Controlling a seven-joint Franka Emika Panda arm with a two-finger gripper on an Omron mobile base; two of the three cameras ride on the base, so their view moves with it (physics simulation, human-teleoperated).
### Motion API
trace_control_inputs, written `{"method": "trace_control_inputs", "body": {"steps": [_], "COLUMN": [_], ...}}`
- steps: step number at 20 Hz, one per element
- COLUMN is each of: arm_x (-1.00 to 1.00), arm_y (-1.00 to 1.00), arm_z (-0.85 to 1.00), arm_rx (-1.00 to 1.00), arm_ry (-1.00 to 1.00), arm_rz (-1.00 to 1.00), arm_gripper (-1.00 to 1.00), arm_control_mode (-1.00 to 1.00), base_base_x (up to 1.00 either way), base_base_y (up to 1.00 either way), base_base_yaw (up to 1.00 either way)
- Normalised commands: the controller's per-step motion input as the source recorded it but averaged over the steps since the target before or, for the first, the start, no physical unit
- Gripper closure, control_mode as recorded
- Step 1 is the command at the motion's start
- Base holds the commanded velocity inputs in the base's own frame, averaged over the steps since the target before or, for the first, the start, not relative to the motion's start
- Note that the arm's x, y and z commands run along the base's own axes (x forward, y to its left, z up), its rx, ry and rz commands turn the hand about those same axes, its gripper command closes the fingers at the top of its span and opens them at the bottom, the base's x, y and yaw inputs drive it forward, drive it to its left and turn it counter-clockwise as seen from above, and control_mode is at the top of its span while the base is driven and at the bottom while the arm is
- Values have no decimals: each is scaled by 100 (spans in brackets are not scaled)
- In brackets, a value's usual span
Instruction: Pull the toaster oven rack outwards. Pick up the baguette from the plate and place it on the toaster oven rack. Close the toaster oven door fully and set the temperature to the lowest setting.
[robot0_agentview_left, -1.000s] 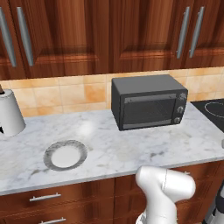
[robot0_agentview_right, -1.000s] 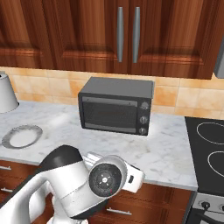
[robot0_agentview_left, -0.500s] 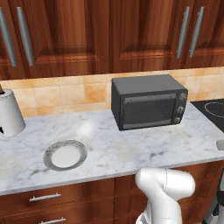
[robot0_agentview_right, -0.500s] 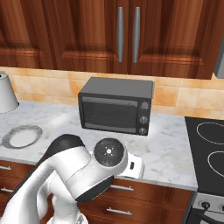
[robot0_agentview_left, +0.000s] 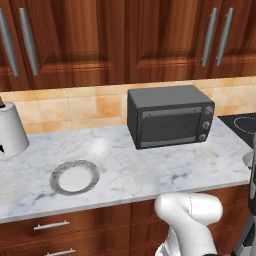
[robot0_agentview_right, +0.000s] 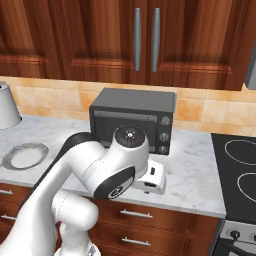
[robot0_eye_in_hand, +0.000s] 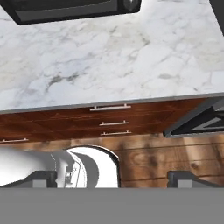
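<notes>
The dark grey toaster oven (robot0_agentview_left: 170, 118) stands at the back of the marble counter, and the arm partly covers it in the right base view (robot0_agentview_right: 150, 112). Its toaster oven door (robot0_agentview_left: 169, 127) is up and shut, so the rack is hidden inside. The round plate (robot0_agentview_left: 75, 178) lies to the left of the oven with a bare white centre (robot0_agentview_right: 25, 155). The baguette is out of view. My gripper (robot0_eye_in_hand: 116, 179) hangs over the counter's front edge before the oven, open, its fingertips (robot0_eye_in_hand: 43, 179) wide apart with nothing between them.
A white canister (robot0_agentview_left: 11, 131) stands at the counter's far left. A black stovetop (robot0_agentview_right: 240, 170) adjoins the counter on the right. Wooden cabinets hang above, with drawers (robot0_eye_in_hand: 109, 118) below the counter edge. My own arm (robot0_agentview_right: 112, 170) rises in front of the oven.
The arm has swung upward and to the right in the right base view, lifting its big joint in front of the oven. Oven, plate and canister have not moved.
</notes>
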Motion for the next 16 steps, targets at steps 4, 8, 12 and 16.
{"method": "trace_control_inputs", "body": {"steps": [4, 8, 12, 16], "arm_x": [-1, 15, 29, 30], "arm_y": [-8, 0, 1, 1], "arm_z": [-13, -9, -1, 0], "arm_rx": [6, 10, 14, 19], "arm_ry": [0, 0, 0, 0], "arm_rz": [3, 5, 3, 0], "arm_gripper": [-100, -100, -100, -100], "arm_control_mode": [-100, -100, -100, -100], "base_base_x": [0, 0, 0, 0], "base_base_y": [0, 0, 0, 0], "base_base_yaw": [0, 0, 0, 0]}}
